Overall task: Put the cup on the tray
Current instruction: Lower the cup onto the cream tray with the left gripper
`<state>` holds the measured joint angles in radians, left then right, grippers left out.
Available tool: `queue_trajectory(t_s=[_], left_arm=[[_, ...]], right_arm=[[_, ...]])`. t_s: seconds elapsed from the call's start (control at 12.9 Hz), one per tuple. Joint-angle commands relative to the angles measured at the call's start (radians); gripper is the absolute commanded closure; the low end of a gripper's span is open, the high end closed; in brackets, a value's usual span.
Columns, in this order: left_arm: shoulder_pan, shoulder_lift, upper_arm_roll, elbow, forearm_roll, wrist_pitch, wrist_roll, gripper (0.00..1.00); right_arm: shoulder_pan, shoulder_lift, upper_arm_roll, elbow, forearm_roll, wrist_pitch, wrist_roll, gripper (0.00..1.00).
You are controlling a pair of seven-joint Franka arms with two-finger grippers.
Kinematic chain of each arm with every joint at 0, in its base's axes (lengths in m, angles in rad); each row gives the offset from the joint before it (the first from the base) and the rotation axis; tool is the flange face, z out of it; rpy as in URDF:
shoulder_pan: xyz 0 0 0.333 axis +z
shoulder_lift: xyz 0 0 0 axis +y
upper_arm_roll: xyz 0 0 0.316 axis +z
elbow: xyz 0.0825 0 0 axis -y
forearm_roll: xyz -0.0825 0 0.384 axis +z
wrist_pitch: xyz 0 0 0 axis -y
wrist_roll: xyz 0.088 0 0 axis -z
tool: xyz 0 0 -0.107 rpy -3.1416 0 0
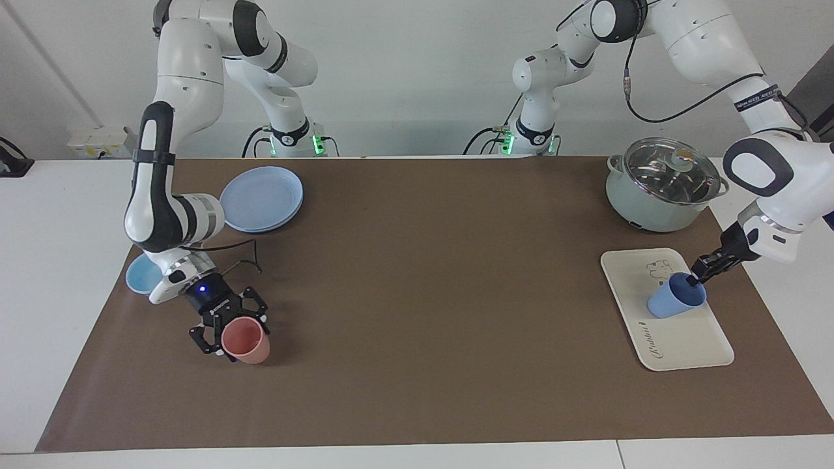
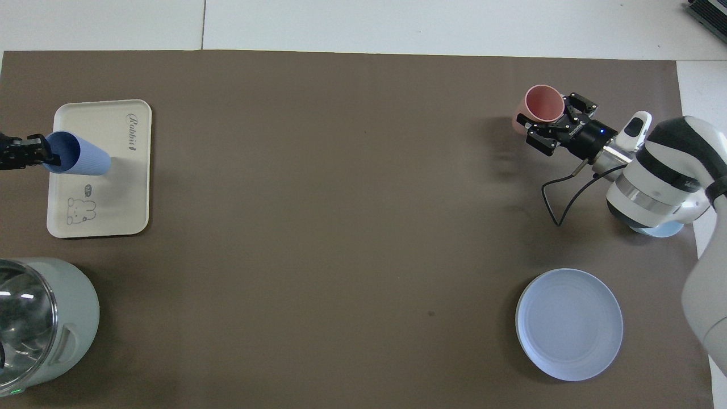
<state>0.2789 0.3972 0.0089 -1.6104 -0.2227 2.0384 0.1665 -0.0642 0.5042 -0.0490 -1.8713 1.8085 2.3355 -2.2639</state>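
The periwinkle-blue cup is tilted over the cream-white tray, its base low on or just above the tray's middle. My left gripper is opening at the cup's rim, at the edge of the tray. In the overhead view the cup leans over the tray with its mouth toward my left gripper. My right gripper is low at the rim of a salmon-pink cup toward the right arm's end of the table.
A pale-green pot with a glass lid stands nearer to the robots than the tray. A round blue plate and a low light-blue bowl lie toward the right arm's end. A brown mat covers the table.
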Motion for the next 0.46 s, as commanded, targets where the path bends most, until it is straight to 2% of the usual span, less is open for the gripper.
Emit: queue_trajectory(t_s=[0.0,0.08,0.39], left_arm=[[0.0,0.018,0.0,0.029,-0.012,-0.018,0.01,0.26],[0.0,0.017,0.0,0.033,-0.013,-0.039,0.008,0.25],[-0.024,0.029,0.0,0.186,0.011,-0.254,0.005,0.25]], right_arm=[[-0.026,-0.023,0.006,-0.042,0.031,-0.022,-0.068,0.65],[-0.026,-0.024,0.006,-0.042,0.031,-0.022,-0.068,0.01],[-0.019,-0.036,0.006,-0.042,0.031,-0.01,-0.063,0.0]])
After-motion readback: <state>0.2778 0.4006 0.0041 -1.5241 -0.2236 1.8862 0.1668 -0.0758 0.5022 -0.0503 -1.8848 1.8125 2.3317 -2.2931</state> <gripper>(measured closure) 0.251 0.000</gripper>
